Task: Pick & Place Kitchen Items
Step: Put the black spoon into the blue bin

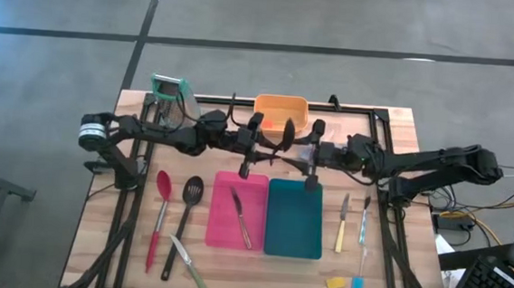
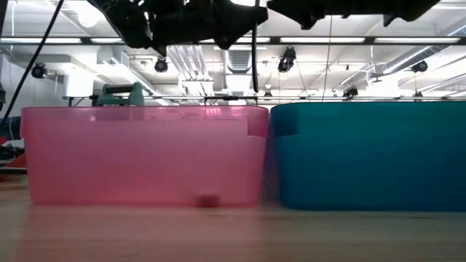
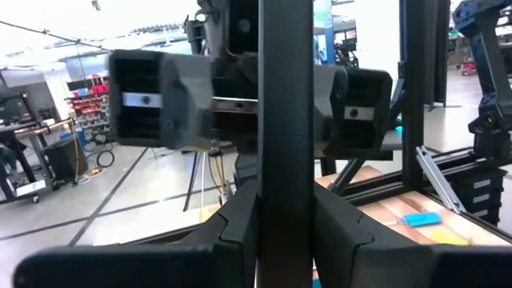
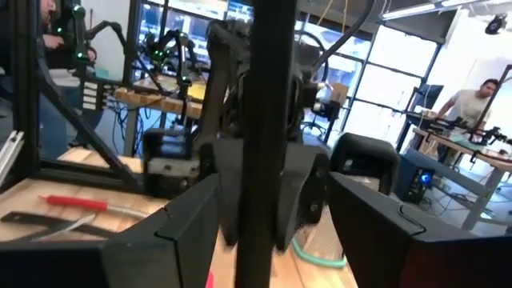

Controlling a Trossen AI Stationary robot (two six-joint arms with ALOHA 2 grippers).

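Wooden tabletop (image 1: 96,242) carrying the kitchen items: a black spoon (image 1: 285,137) is pinched upright by the left gripper (image 1: 247,152), beside the orange bin (image 1: 281,102); the right gripper (image 1: 312,161) stands parted next to it. Pass it gently to the right gripper, keeping the slim, smooth handle vertical.

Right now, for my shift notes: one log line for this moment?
left gripper: shut on dark handle | right gripper: open | both over pink bin, teal bin
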